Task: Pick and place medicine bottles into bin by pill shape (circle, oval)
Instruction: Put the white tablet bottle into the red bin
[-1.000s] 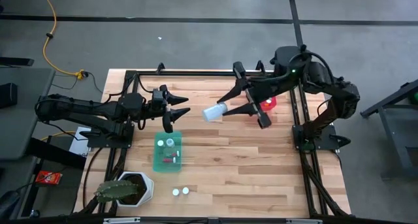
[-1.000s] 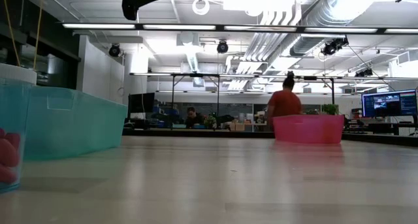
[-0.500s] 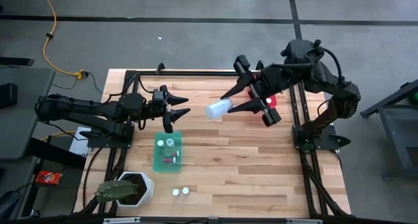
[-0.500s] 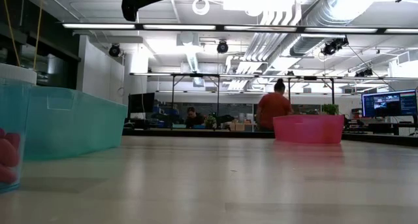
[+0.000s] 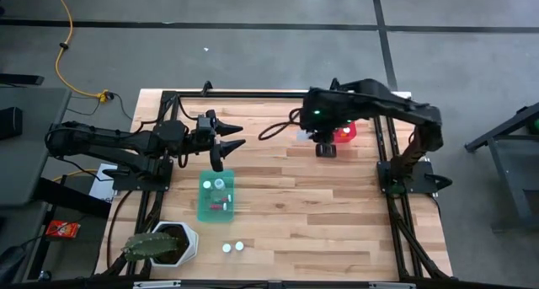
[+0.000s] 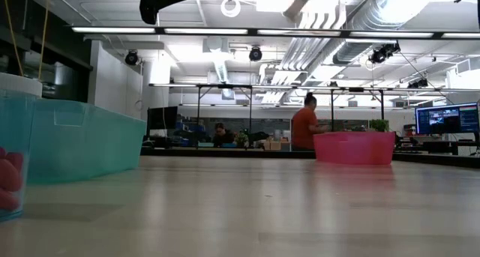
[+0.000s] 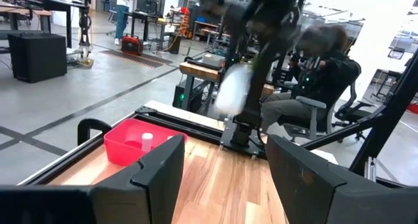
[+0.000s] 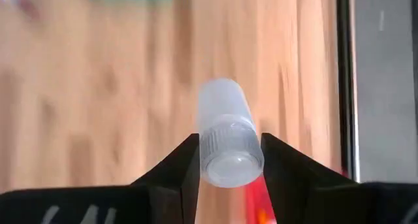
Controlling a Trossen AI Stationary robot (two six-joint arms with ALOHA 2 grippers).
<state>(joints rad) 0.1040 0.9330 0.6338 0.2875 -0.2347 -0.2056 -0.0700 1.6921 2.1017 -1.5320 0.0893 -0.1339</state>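
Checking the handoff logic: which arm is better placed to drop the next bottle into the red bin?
Right. The right gripper is shut on a bottle and hangs beside the red bin. The left gripper is open, empty, and across the table.

hidden: right gripper (image 5: 325, 146) under arm | blurred: held bottle (image 7: 232, 87)

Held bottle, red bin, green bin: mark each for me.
Held bottle (image 8: 226, 144): right wrist view, on its ribbed white cap between the right gripper's fingers.
Red bin (image 7: 134, 140): left wrist view, on its near wall.
Green bin (image 5: 205, 210): high view, on its left rim.
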